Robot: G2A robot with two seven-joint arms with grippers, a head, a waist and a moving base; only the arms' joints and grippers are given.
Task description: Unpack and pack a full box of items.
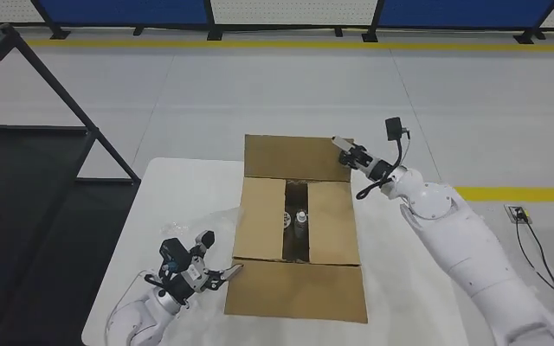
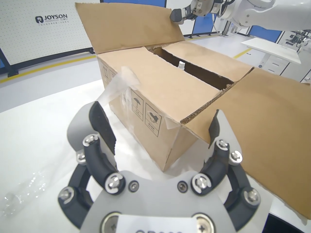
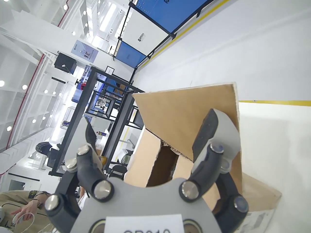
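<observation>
White table (image 1: 186,190) carries the box (image 1: 333,229) near its centre, outer flaps open, bottles (image 1: 300,218) showing between the inner flaps. Toward the table's near left corner, beside the box, the left gripper (image 2: 158,112) is spread and empty; the right gripper (image 1: 344,151), spread, is at a corner of the raised far flap (image 1: 290,157). Pushing that flap may slide the box; clear tape (image 2: 121,83) may snag the left gripper.

place: robotics lab | cues: blue partition panels (image 1: 112,10), yellow floor line (image 1: 260,43) (pegboard (image 2: 36,39) too)
</observation>
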